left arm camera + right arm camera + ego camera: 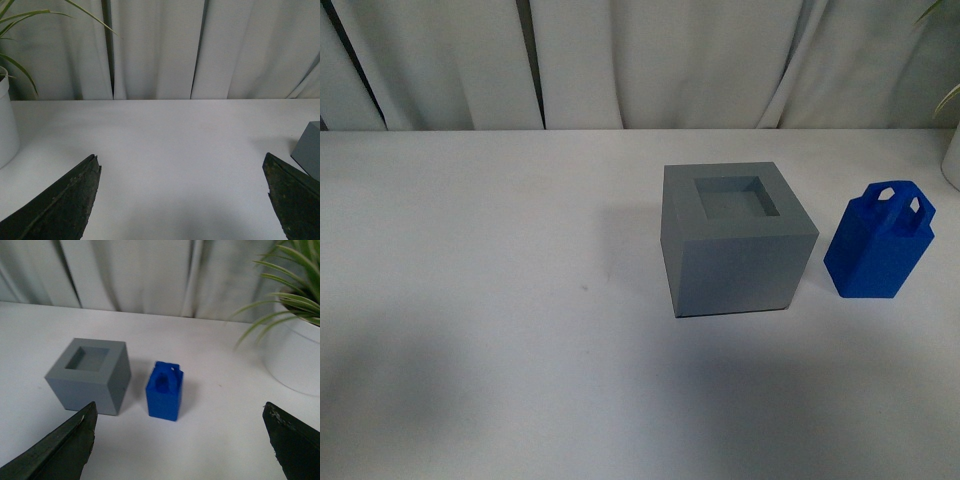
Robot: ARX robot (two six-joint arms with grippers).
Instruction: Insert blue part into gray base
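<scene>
In the front view neither of my arms shows, and a white pot [952, 150] at the far right edge is cut off to a sliver. My left wrist view catches only one corner of the gray base [311, 149], sliced by the frame, and does not show the blue part at all. The right wrist view has both whole. The blue part [165, 392] stands upright on the white table [500, 300], just right of the gray base and apart from it, its looped top upward. The base's square recess [738, 197] faces up. My left gripper [181, 162] has its fingers spread wide over bare table, released and touching nothing. My right gripper [180, 409] is likewise spread wide on the near side of the two blocks, holding nothing.
</scene>
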